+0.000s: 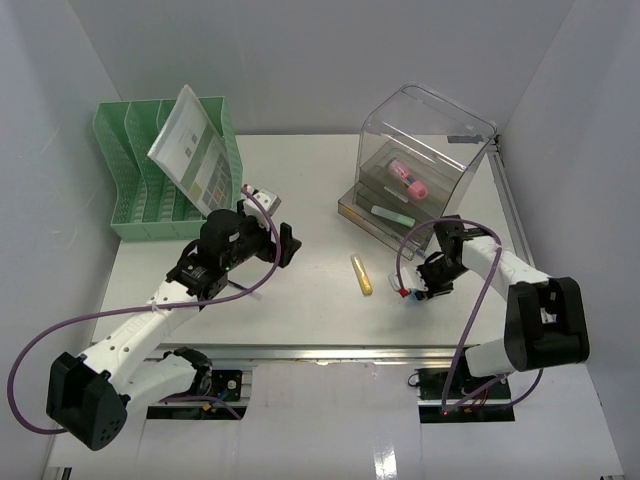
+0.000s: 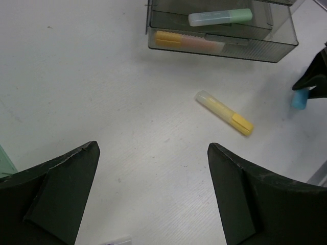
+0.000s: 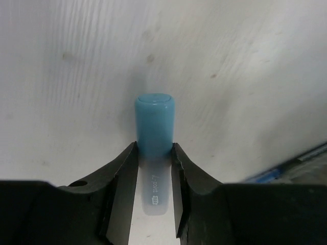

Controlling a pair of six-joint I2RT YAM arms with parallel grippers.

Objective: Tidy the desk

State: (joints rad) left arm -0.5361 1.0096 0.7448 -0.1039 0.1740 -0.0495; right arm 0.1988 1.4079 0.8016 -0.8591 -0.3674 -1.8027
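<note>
On the white desk (image 1: 320,305) a blue highlighter (image 3: 154,122) lies right of centre, and my right gripper (image 3: 154,153) has both fingers pressed against its body; it also shows as the blue highlighter (image 1: 408,296) in the top view and as the blue highlighter (image 2: 299,98) in the left wrist view. A yellow highlighter (image 1: 361,273) lies loose mid-desk, seen too as the yellow highlighter (image 2: 225,113). My left gripper (image 2: 153,199) hovers open over bare desk, left of the yellow one, holding nothing.
A clear plastic drawer box (image 1: 425,150) stands at the back right; its open drawers hold a green highlighter (image 2: 219,17), an orange one (image 2: 189,41) and a pink one (image 1: 408,178). A green file rack (image 1: 135,190) with a printed sheet (image 1: 192,150) stands back left.
</note>
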